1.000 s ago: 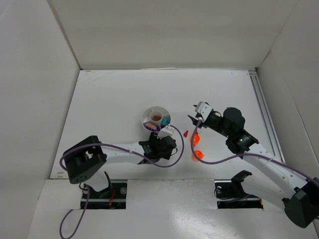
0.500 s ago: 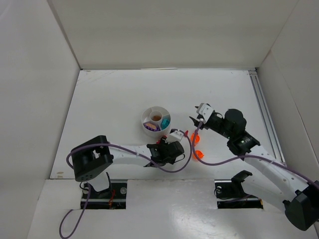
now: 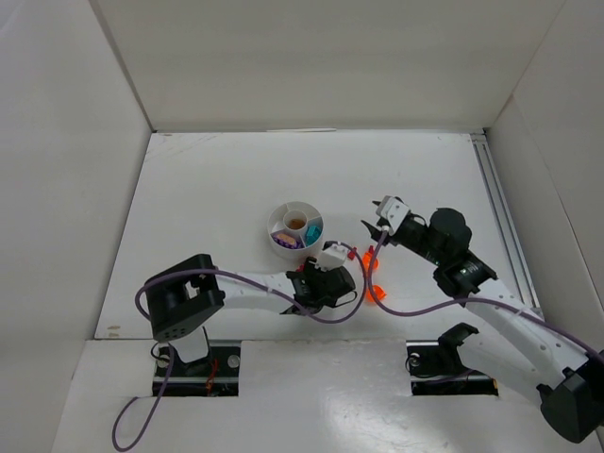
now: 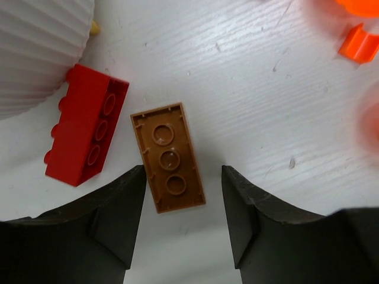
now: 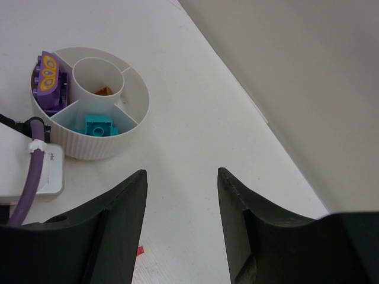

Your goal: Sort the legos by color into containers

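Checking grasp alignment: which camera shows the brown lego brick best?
Left wrist: the brown brick lies underside up, whole, between the fingers of the open left gripper. In top external I cannot make it out near that gripper; right wrist does not show it.

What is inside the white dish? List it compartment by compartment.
In the white dish, the central cup holds a brown piece. One wedge holds purple bricks, the next a teal brick, and the other two wedges look bare. The cup's wall hides part of its floor.
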`<action>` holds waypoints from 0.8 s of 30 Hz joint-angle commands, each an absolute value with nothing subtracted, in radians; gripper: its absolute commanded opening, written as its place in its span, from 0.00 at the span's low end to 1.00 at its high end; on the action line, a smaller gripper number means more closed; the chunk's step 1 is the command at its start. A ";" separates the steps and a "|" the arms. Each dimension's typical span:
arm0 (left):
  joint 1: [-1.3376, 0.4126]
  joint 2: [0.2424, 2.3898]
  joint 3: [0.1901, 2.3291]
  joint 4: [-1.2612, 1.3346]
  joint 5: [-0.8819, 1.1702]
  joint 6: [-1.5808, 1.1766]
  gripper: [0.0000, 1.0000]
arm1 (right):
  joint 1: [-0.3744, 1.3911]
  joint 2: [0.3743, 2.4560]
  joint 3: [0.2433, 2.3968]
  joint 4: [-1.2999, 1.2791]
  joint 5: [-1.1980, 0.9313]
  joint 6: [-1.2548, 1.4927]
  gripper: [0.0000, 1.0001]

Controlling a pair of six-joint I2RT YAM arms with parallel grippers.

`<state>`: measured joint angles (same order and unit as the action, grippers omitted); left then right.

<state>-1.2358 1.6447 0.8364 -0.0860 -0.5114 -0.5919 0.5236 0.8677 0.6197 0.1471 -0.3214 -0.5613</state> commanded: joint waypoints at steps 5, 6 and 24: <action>-1.206 1.726 0.923 -0.120 -0.572 -0.676 0.48 | 0.517 0.824 0.617 0.126 -0.313 -0.563 0.56; -1.206 1.726 0.923 -0.120 -0.572 -0.676 0.47 | 0.517 0.824 0.617 0.126 -0.304 -0.563 0.56; -1.216 1.703 0.983 -0.120 -0.578 -0.646 0.21 | 0.517 0.764 0.607 0.087 -0.285 -0.563 0.56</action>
